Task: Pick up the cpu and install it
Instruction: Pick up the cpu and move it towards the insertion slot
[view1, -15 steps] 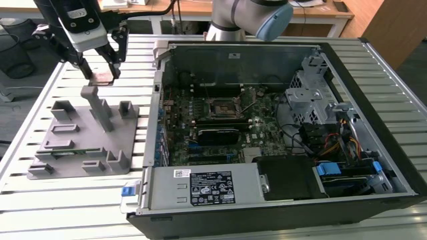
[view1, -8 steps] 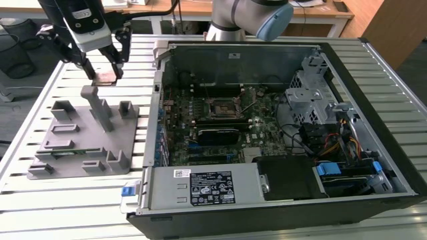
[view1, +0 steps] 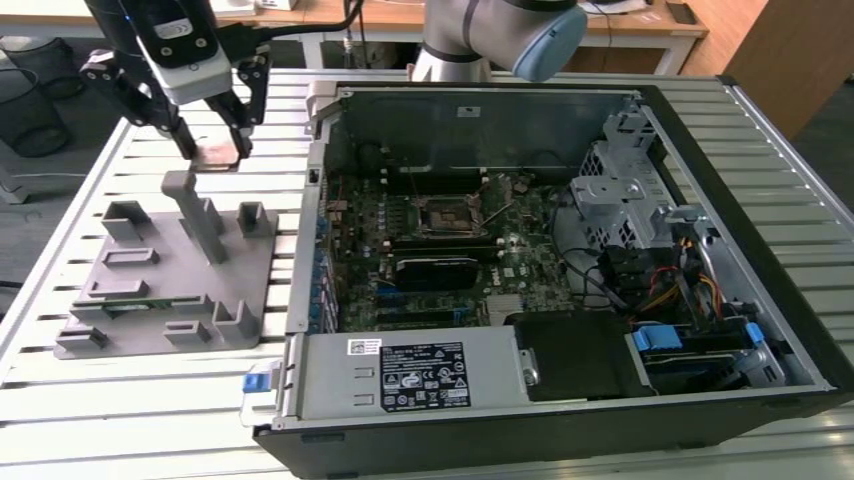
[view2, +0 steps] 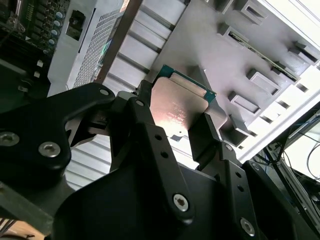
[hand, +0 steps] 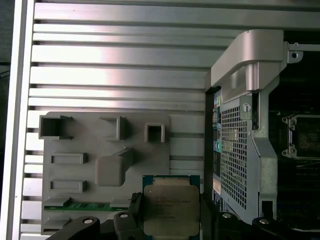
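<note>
Starting at the exterior view's left, the slatted table (view1: 80, 400) carries a grey fixture tray (view1: 194, 285). Its pockets appear mostly vacant, though in the first wrist view a green-edged strip (hand: 75, 204) lies in one slot. Above the tray's far end, my end effector (view1: 218, 150) is closed on the cpu (view1: 218, 154). My fingers (view2: 206, 134) pinch two opposite edges, and the silver top faces both wrist cameras. I judge this edge grip is chosen to keep the flat faces untouched. The cpu appears lifted clear of the tray, in contact with my fingers alone. Toward the exterior view's right stands the open computer case (view1: 694, 120), containing the motherboard (view1: 527, 260). Its socket (view1: 447, 218) appears unoccupied and is well apart from the cpu. Furthest right sit a drive cage (view1: 627, 190) and cabling (view1: 667, 290).
</note>
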